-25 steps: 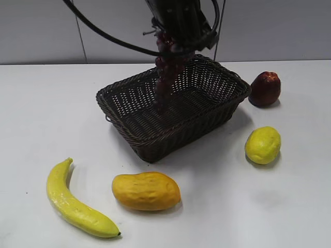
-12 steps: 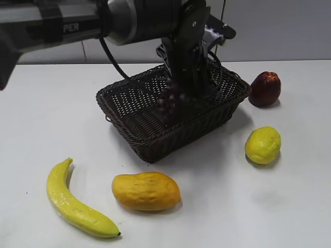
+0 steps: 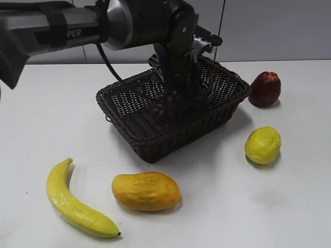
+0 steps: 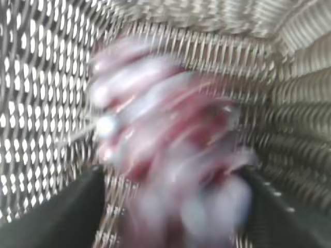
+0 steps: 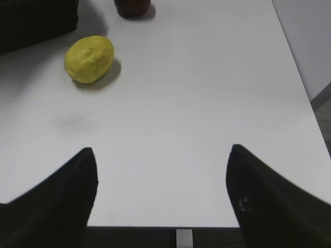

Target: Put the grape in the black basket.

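Observation:
The black basket (image 3: 170, 138) stands at the middle of the white table. My left arm reaches down into it from the upper left. My left gripper (image 3: 177, 103) is low inside the basket, opening to let go of the grape (image 3: 168, 110), a dark purple-red bunch against the basket floor. In the left wrist view the grape (image 4: 170, 150) is a blurred reddish-grey mass between the two fingers of the left gripper (image 4: 173, 178), with the basket's woven walls (image 4: 46, 103) all round. My right gripper (image 5: 161, 155) is open and empty above the bare table near its front right edge.
A lemon (image 3: 262, 144) lies right of the basket and also shows in the right wrist view (image 5: 89, 58). A dark red fruit (image 3: 265, 89) sits at the back right. A mango (image 3: 146, 190) and a banana (image 3: 72, 200) lie in front of the basket.
My left arm has come down with the grape, from above the basket's rim to deep inside the basket. The other fruits have not moved.

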`<state>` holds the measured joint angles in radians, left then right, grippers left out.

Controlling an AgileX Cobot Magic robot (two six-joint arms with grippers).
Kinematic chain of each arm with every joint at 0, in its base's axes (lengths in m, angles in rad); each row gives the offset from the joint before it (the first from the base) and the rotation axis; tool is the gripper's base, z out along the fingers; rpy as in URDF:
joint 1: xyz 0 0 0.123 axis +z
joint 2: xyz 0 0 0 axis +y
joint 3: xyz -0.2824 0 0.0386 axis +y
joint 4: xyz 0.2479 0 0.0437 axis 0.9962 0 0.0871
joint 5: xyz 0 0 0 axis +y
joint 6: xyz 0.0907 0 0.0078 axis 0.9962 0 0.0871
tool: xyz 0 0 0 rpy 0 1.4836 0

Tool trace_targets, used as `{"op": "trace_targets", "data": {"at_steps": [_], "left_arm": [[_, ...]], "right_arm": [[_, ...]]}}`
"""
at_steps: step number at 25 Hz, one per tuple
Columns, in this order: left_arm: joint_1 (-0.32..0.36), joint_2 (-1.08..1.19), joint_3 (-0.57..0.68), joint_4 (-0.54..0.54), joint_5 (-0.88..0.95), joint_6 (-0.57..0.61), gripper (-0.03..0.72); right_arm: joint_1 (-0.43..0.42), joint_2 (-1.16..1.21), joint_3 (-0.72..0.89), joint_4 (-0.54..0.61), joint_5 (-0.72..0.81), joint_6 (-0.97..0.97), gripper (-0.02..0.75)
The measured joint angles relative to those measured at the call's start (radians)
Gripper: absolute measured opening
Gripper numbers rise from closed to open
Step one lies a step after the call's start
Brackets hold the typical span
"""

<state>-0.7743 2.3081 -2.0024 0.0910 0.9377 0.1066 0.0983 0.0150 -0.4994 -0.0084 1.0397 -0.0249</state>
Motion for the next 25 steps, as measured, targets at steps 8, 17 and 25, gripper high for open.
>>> {"op": "trace_targets", "data": {"at_steps": [8,17,25], "left_arm": [[0.012,-0.030,0.000,-0.017,0.041,0.000,0.637],[0.134,-0.225,0.000,-0.017,0.080,0.000,0.615],[0.369,-0.368,0.000,-0.031,0.170,-0.010,0.594]], "right_arm": [[0.000,0.000,0.000,0.000,0.000,0.000,0.588],[0.000,0.000,0.000,0.000,0.000,0.000,0.588],[0.000,0.000,0.000,0.000,0.000,0.000,0.588]]}}
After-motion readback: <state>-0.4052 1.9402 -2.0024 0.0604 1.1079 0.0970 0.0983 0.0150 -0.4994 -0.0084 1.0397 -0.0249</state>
